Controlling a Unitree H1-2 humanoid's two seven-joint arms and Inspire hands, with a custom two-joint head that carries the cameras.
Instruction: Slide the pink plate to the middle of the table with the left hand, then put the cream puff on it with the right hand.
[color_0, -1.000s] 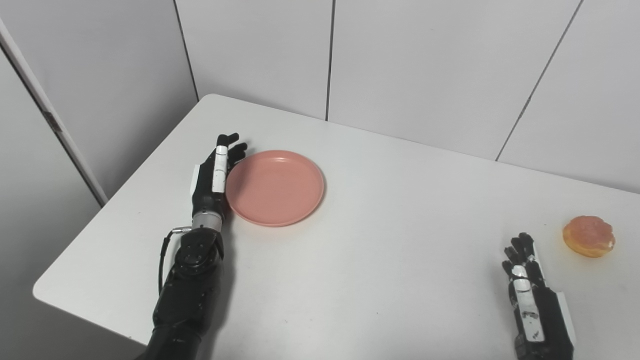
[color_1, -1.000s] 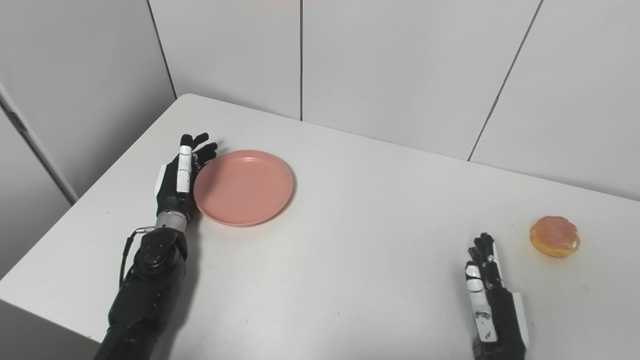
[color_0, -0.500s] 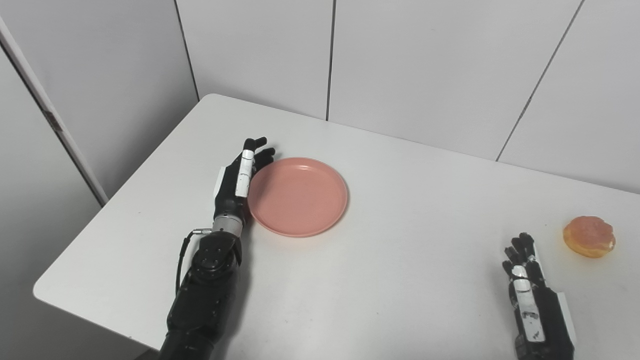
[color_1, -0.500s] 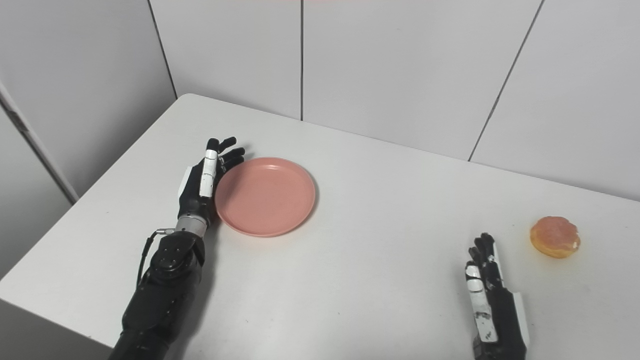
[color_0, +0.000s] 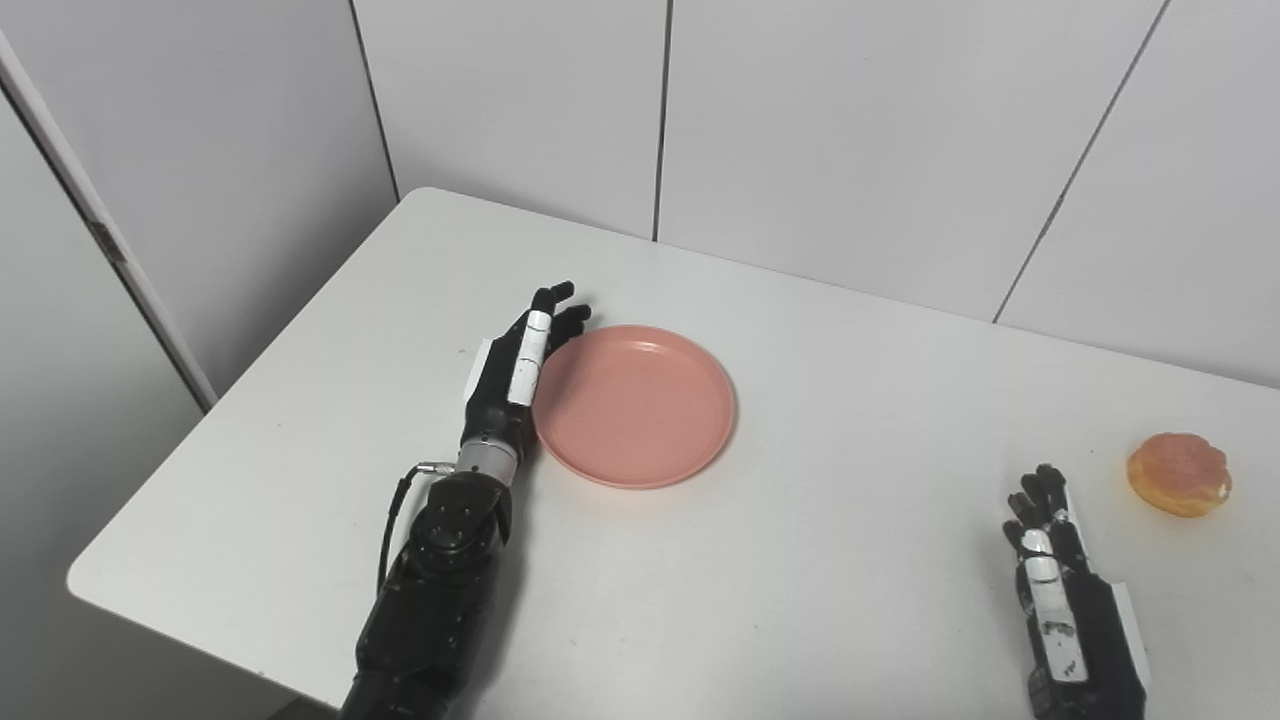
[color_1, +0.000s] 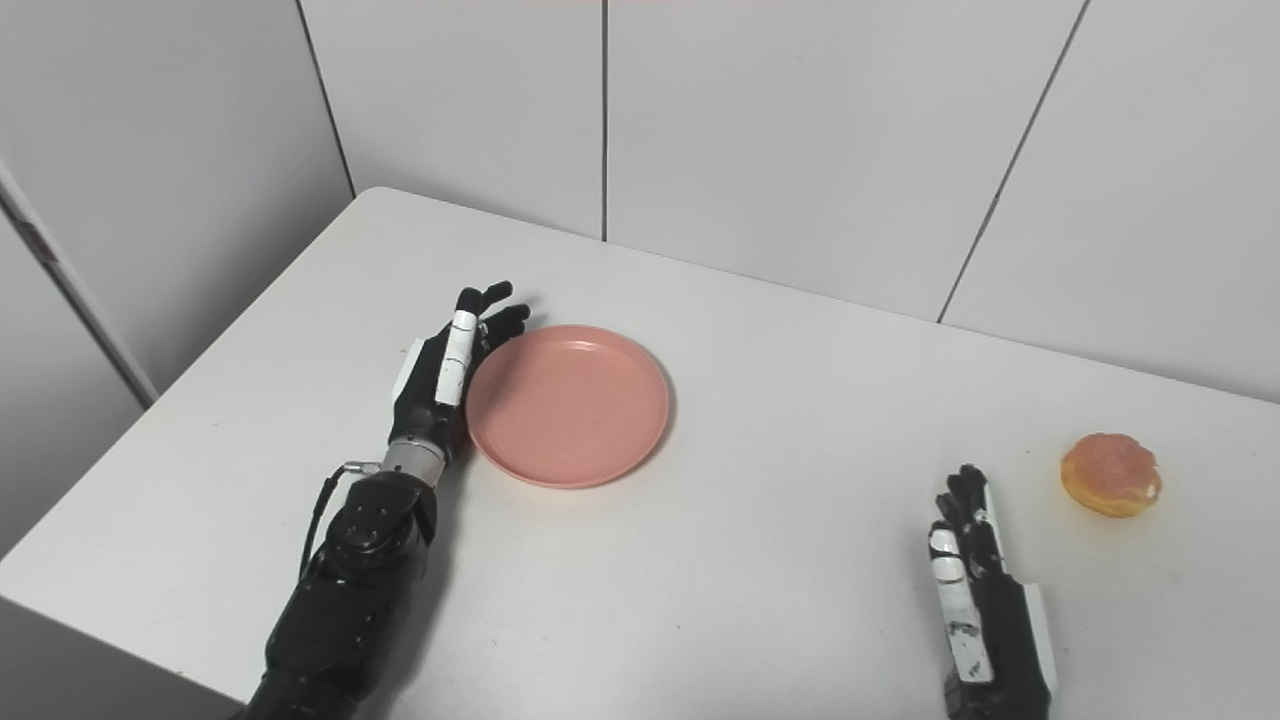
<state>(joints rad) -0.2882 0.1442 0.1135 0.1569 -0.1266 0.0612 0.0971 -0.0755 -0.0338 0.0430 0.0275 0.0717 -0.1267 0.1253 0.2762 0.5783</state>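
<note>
Just to the right of the left hand (color_0: 512, 375), the pink plate (color_0: 634, 405) is lying flat on the white table (color_0: 800, 560), its left rim touching the inner side of the hand. The plate is round and shallow, with a low raised lip and a smooth, matte, plastic-looking surface. The left hand is standing on edge, black and hard-shelled with a white panel along the upper finger, its fingers slightly bent and spread apart, holding nothing. Behind it, the glossy black forearm is running back toward the near table edge, with a metal wrist ring and a thin dark cable looping at the wrist.

Ahead and to the right of the right hand (color_0: 1060, 590), near it but apart, the cream puff (color_0: 1178, 473) is sitting on the table: a rounded, lumpy bun, golden-orange at the base and glazed pinkish on top. The right hand is lying low on the tabletop, black with white plates, its fingers extended and slightly spread, gripping nothing. The tabletop is smooth and matte, with rounded corners.
</note>
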